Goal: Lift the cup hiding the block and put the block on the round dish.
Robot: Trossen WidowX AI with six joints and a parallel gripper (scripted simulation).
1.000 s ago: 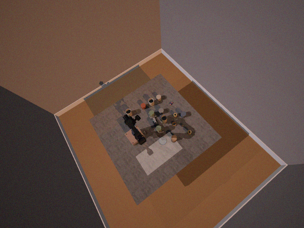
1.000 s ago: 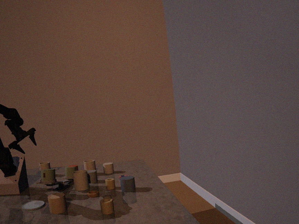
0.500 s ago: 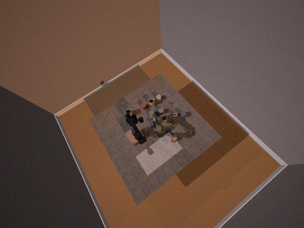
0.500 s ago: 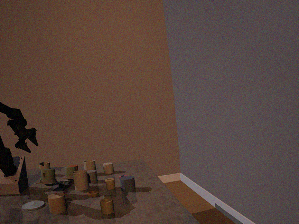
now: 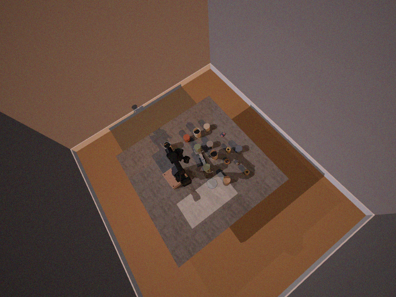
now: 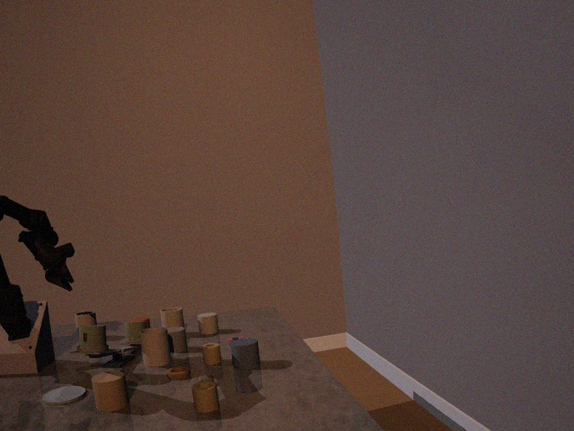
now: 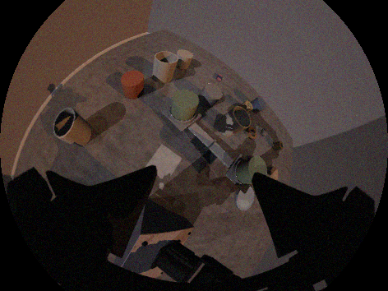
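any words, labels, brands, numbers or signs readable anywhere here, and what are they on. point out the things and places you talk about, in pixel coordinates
None that can be read.
The green cup point(image 5: 207, 167) point(image 6: 93, 338) nearer the dish point(image 5: 211, 183) point(image 6: 64, 395) point(image 7: 245, 200) has a small dark mark on its side in the exterior view, too small to make out.
The small red and blue thing point(image 5: 222, 134) point(image 7: 219, 77) is too blurred to tell.
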